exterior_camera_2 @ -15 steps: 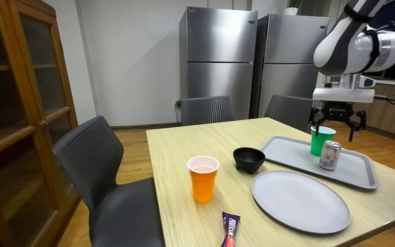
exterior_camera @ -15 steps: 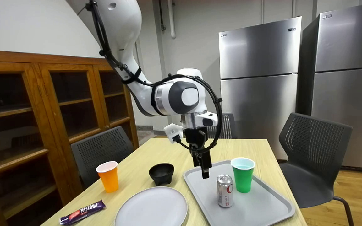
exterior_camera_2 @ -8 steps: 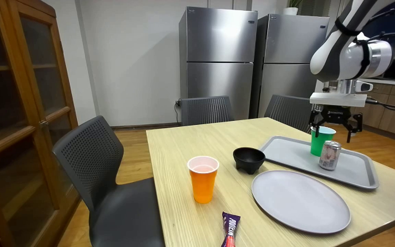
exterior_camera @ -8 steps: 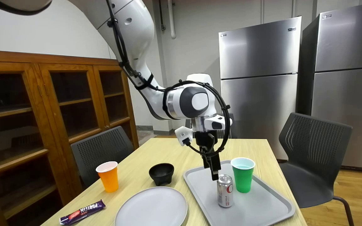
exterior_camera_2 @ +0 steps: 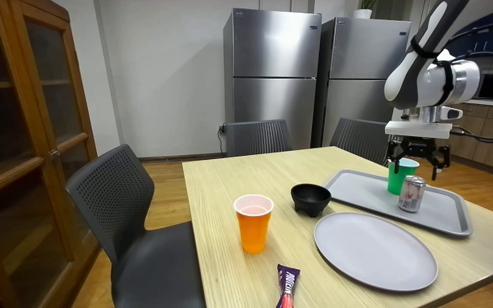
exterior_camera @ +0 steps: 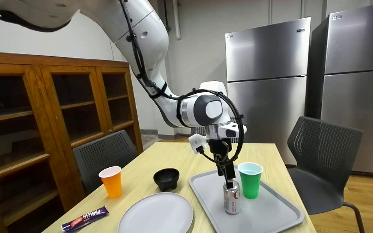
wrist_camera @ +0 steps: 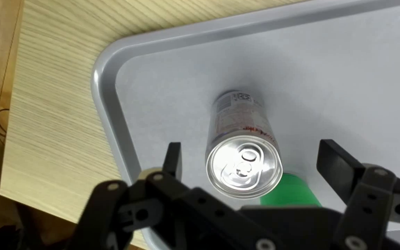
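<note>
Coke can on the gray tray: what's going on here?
A robot arm has its open gripper near the top of the Coke can, jaws apart to either side; nothing is gripped. The can stands upright on the gray tray, near a green cup. An orange cup, black bowl, plate and protein bar lie off the tray.

In an exterior view, the grey rectangular tray point(exterior_camera: 261, 220) lies on the right of the pale wooden table point(exterior_camera: 173, 158). On it stand the silver cylindrical metal can point(exterior_camera: 231, 200) and, behind and to the right of that, the green plastic cup point(exterior_camera: 250, 184). Left of the tray lies the grey round plate point(exterior_camera: 157, 215), with the black round bowl point(exterior_camera: 166, 183) behind it. The orange plastic cup point(exterior_camera: 112, 186) stands left of the bowl, and the purple-wrapped protein bar point(exterior_camera: 85, 219) lies before that cup, left of the plate. In the wrist view, the can shows between the fingers of the black two-finger gripper point(wrist_camera: 251, 154).
</note>
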